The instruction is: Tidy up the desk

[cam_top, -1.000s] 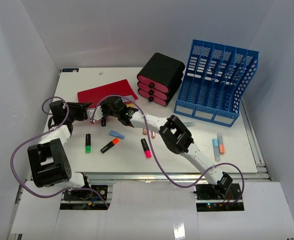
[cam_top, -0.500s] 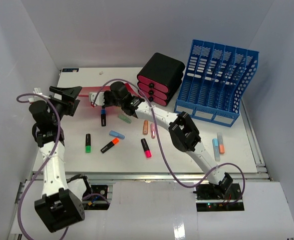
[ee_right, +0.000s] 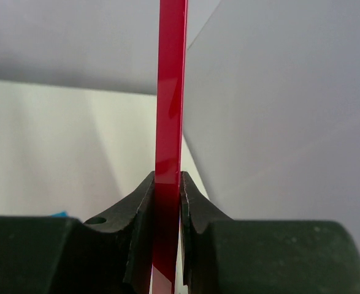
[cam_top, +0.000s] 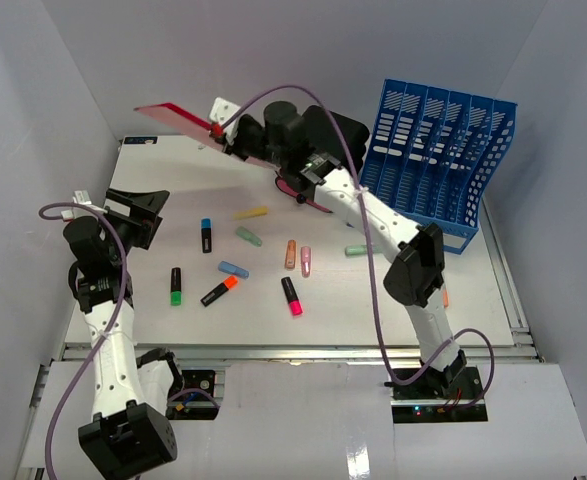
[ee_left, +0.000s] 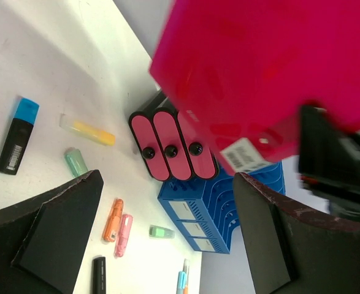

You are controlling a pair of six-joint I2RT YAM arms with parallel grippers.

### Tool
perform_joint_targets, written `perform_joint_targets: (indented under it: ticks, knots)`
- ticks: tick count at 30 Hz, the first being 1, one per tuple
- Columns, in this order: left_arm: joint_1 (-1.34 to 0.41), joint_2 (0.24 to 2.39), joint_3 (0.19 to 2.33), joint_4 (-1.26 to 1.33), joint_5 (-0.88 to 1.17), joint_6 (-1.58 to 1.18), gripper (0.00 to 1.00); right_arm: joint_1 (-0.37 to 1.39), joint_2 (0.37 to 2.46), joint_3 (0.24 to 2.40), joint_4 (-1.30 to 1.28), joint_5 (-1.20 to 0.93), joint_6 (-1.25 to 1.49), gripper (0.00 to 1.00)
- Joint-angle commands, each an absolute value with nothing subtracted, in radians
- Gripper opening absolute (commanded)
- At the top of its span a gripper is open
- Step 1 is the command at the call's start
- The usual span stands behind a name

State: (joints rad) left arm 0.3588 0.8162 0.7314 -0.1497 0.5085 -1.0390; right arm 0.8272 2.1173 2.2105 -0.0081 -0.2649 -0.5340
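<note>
Right end effector (cam_top: pixel 216 128) clamped on a red folder (cam_top: pixel 173 118), raised over the counter's (cam_top: pixel 353 310) far-left corner; left end effector (cam_top: pixel 145 212) fingers wide apart.

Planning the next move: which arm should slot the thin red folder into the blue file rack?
Right: right claw clamps the thin red folder, nearer the blue plastic file rack; left claw open, empty.

Both the left arm (cam_top: pixel 108 340) and the right arm (cam_top: pixel 373 215) were made of slim white links joined by bulky black joints. A thin purple cable (cam_top: pixel 291 87) ran in loose loops along each of them. The left gripper (cam_top: pixel 145 213) had broad matte black fingers, and the right gripper (ee_right: pixel 167 177) was black too, with a small round hole in one finger.
</note>
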Motion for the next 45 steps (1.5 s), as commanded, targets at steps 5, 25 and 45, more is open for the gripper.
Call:
perform_joint_targets:
  ticks: [5, 25, 45]
  knots:
    - [0.358, 0.849, 0.702, -0.028, 0.679, -1.028, 0.98, 0.686, 1.850, 2.203, 0.006, -0.349, -0.360, 0.08]
    - [0.057, 1.038, 0.686, 0.114, 0.820, -0.784, 0.98, 0.131, 1.257, 1.795, -0.036, -0.456, -0.188, 0.08]
    - [0.058, 1.025, 0.638, 0.018, 0.851, -0.595, 0.98, 0.068, 1.203, 1.578, 0.157, -0.093, -0.140, 0.08]
